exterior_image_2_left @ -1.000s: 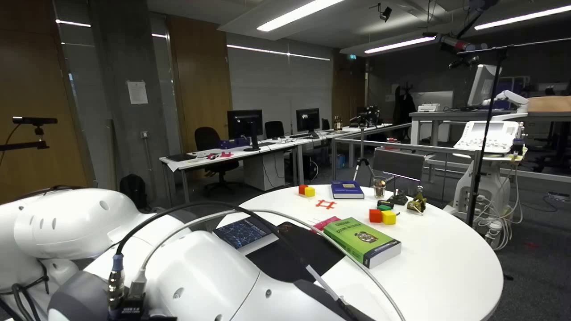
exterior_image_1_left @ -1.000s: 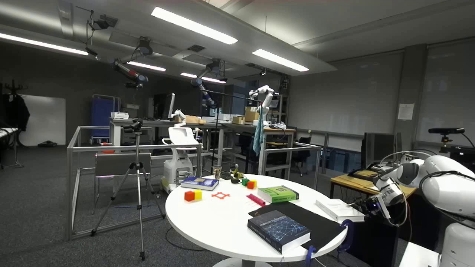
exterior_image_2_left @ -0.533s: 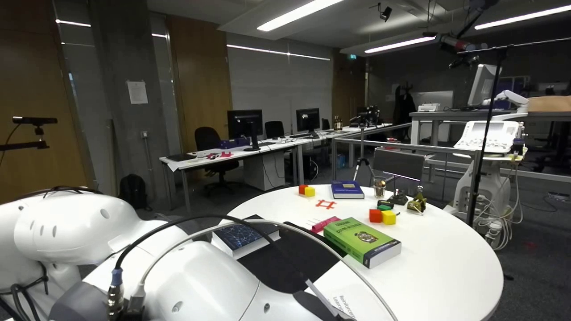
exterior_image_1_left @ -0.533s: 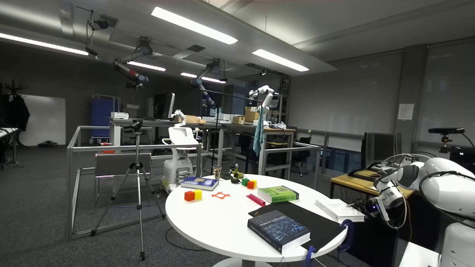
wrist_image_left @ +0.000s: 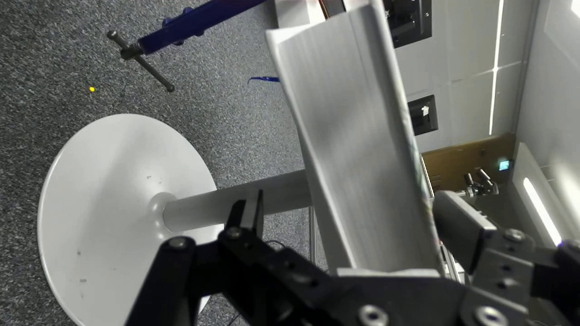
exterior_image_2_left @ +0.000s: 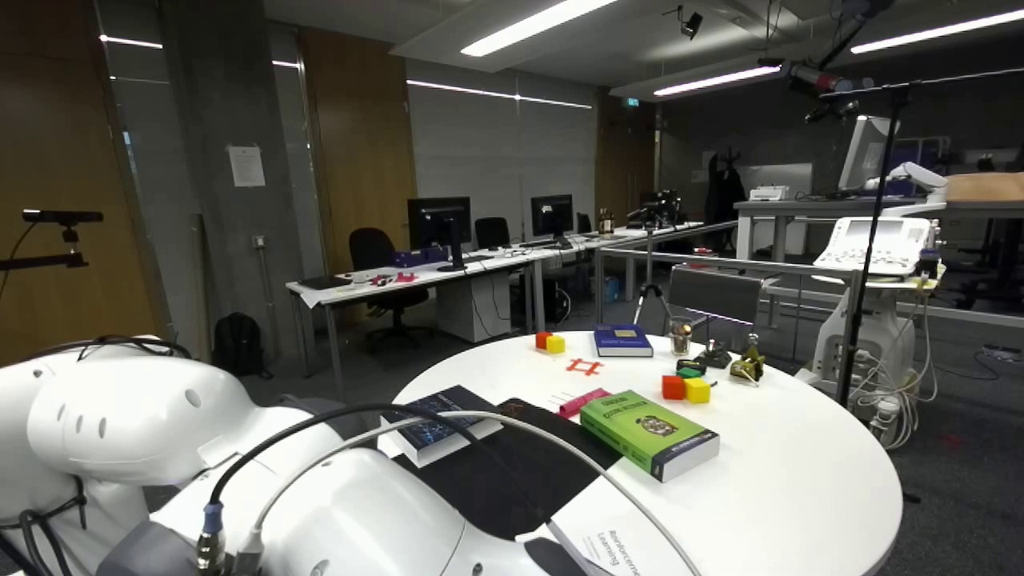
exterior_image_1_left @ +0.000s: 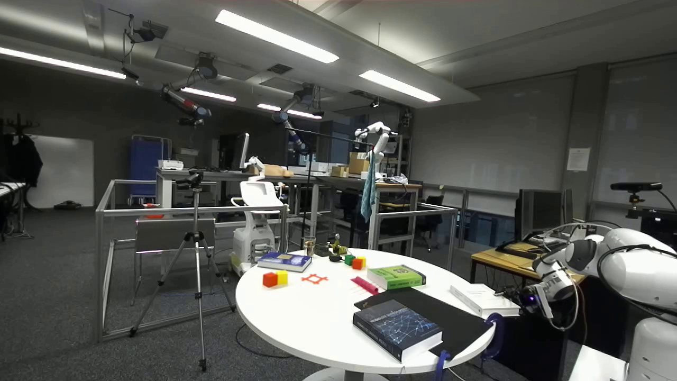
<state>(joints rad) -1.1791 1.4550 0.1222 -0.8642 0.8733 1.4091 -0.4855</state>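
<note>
While straddling a white book (exterior_image_1_left: 483, 300) with gripper (wrist_image_left: 346, 203) released and spread wide (touching or not, impossible to tell), flanked by blue clamp (wrist_image_left: 195, 21) and black mat (exterior_image_1_left: 457, 320), with green book (exterior_image_2_left: 648, 432) farther in. Bared since a second ago by a lowered arm (exterior_image_2_left: 360, 512): printed title (exterior_image_2_left: 622, 552). Over carpet (wrist_image_left: 235, 113), past the table (exterior_image_2_left: 800, 464) edge: white book's jutting pages (wrist_image_left: 362, 145).

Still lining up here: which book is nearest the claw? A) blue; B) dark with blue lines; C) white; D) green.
C: the wrist view shows page edges between the parted fingers of the claw, and in an exterior view the white book lies at its tips.
</note>
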